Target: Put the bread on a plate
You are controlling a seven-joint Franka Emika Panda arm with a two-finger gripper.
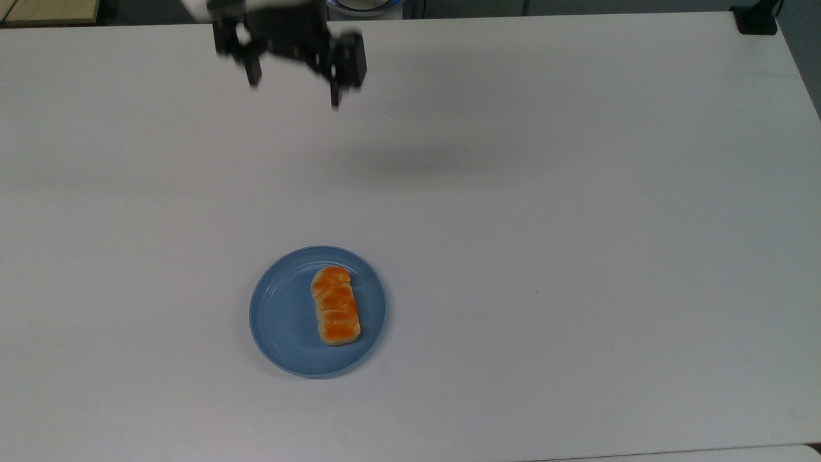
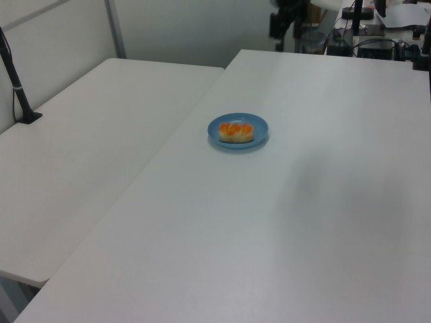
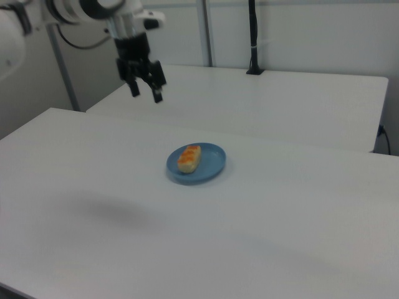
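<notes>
the two black fingers (image 1: 254, 72) of the gripper (image 1: 294, 82) are standing spread apart and holding nothing, hanging in the air near the top edge of the top view, left of centre, with bare table between their tips. in the right view the gripper (image 3: 144, 91) is pointing down in the upper left of the frame, its fingers parted and empty, well above the tabletop and well apart from the plate. above it the white wrist of the arm (image 3: 128, 18) is reaching in from the upper left corner of the right view. in the left view a dark blurred shape at the top edge, right of centre, is sitting where the gripper would be, too unclear to tell more. the bread (image 1: 335, 306) is lying flat on the plate (image 1: 280, 321), right of the plate's centre in the top view, its long side running up and down the frame and its orange-brown top facing up. the blue plate is resting on the white table (image 1: 577, 224) in the lower middle of the top view, left of centre. in the left view the bread (image 2: 236, 131) is lying on the plate (image 2: 259, 124) in the upper middle of the frame, and in the right view the bread (image 3: 189, 158) is sitting on the left half of the plate (image 3: 212, 163), near the frame's centre. a soft grey shadow (image 1: 410, 160) is falling on the table between gripper and plate in the top view.
</notes>
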